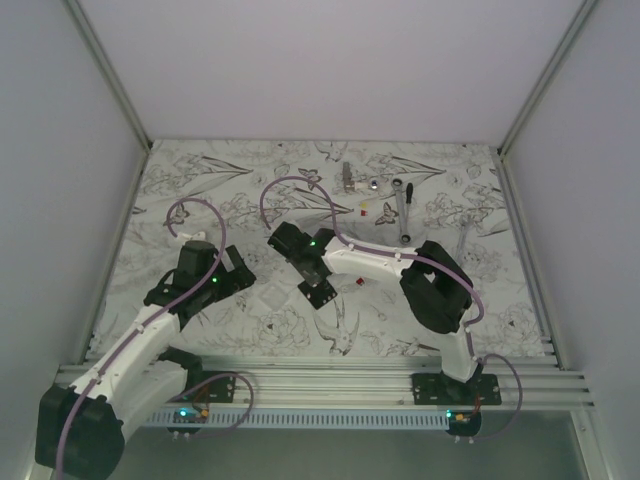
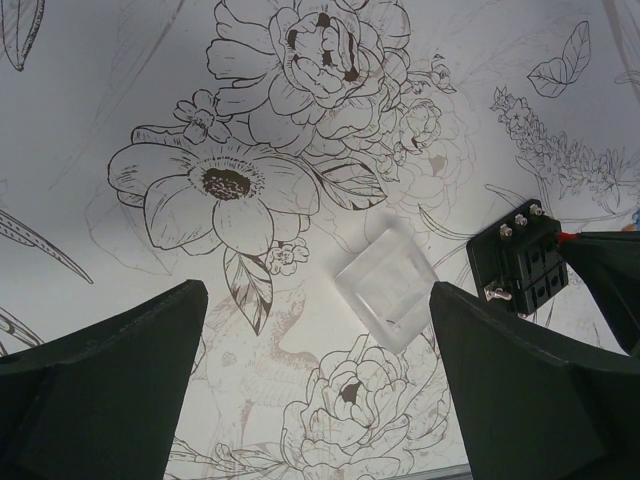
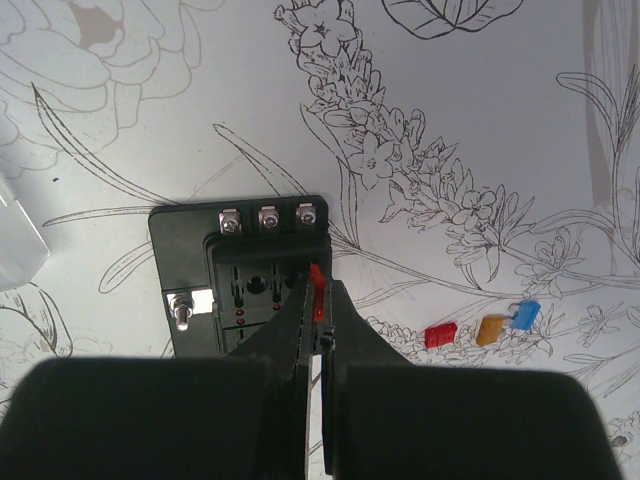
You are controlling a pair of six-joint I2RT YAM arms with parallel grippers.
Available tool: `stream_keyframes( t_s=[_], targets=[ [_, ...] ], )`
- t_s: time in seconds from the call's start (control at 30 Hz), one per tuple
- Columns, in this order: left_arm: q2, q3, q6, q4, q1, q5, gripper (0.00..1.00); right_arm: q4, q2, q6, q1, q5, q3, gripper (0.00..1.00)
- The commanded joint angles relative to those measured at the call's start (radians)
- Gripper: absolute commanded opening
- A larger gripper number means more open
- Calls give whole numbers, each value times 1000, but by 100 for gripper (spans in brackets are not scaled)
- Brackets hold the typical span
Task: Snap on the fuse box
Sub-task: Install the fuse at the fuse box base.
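From above, we see the fuse box [image 1: 322,294] lying near the middle of the flower-printed desk [image 1: 200,200], with the right pincer [image 1: 314,278] reaching down onto it. The left pincer [image 1: 238,270] hangs just to the left, apart from the box. A silver ratchet wrench [image 1: 403,212] lies well away toward the far side.

In the left wrist view, we find the left pincer [image 2: 315,335] spread wide and holding nothing. A clear plastic cover [image 2: 385,290] lies flat on the desk between its fingers [image 2: 120,370], touching neither. The fuse box [image 2: 520,262] sits to the right, beyond the right-hand finger.

In the right wrist view, the right pincer [image 3: 318,305] is pressed together over the fuse box [image 3: 240,275], with a small red fuse [image 3: 317,285] pinched at its tips above the slots. Three loose fuses [image 3: 489,329], red, orange and blue, lie on the desk to the right of the box.
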Motion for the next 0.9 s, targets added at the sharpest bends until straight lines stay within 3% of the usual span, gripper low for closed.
stream_keyframes(
  t_s=[0.0,0.87],
  targets=[
    [4,-15,-6,3,7,12,100,-18,1,10,10,17,7,0],
    [-2,-19,-16,7,7,25,100,35,5,19,9,8,-26,0]
  ],
)
